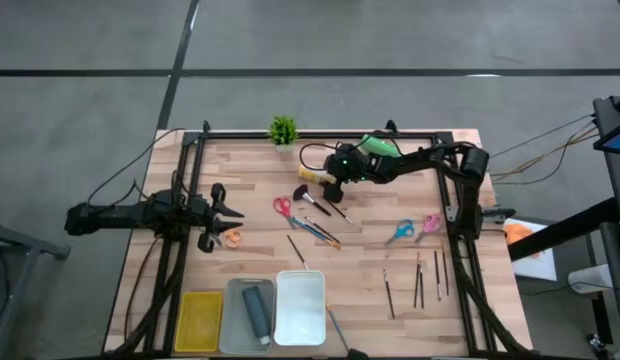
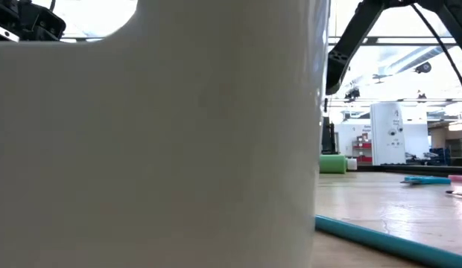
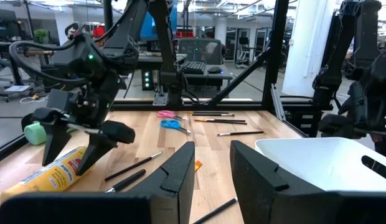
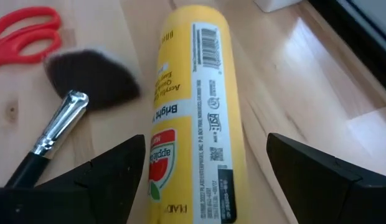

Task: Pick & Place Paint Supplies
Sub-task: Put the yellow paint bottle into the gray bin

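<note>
A yellow paint bottle (image 4: 193, 106) lies on its side on the wood table, near the far middle (image 1: 312, 174). My right gripper (image 4: 205, 143) is open and reaches down over it, one finger on each side, with a gap on both sides (image 3: 81, 134). A dark fan brush (image 4: 87, 81) and red scissors (image 4: 25, 34) lie beside the bottle. A green bottle (image 1: 380, 145) lies under the right arm. My left gripper (image 1: 233, 213) is open and waits at the table's left, next to orange scissors (image 1: 230, 237). A grey-blue bottle (image 1: 256, 312) lies in the grey tray.
Yellow (image 1: 200, 320), grey (image 1: 235, 300) and white (image 1: 300, 318) trays sit at the near edge; the white tray's wall (image 2: 156, 134) fills the low view. Brushes (image 1: 315, 230), blue scissors (image 1: 400, 232), pink scissors (image 1: 430, 223) and several thin pencils (image 1: 420, 280) lie about. A potted plant (image 1: 282, 130) stands at the far edge.
</note>
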{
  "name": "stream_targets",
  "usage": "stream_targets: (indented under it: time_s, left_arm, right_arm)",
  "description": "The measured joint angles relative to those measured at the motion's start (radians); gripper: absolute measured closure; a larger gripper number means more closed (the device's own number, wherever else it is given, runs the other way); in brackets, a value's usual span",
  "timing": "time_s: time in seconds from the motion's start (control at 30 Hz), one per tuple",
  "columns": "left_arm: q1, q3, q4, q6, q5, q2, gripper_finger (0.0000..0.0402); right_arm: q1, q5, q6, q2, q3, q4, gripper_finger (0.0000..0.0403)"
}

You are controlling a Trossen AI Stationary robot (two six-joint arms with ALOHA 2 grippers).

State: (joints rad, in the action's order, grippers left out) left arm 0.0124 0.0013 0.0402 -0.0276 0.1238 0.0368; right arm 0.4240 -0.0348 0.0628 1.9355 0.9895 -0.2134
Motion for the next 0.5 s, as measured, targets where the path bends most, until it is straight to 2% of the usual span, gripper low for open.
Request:
stream_targets:
  time_s: [0.1,0.33,0.5]
  left_arm:
    - [0.0,0.0,0.0,0.0,0.0,0.001,0.0297]
    - [0.0,0.0,-0.001,0.0,0.0,0.011,0.0297]
    - [0.0,0.0,0.0,0.0,0.0,0.013,0.0297]
  right_arm:
    - [0.0,-0.004,-0.001,0.013,0.01,0.001,0.0089]
    - [0.0,-0.018,0.0,0.015,0.019,0.0,0.0174]
    - [0.0,-0.019,0.001,0.015,0.018,0.001,0.0213]
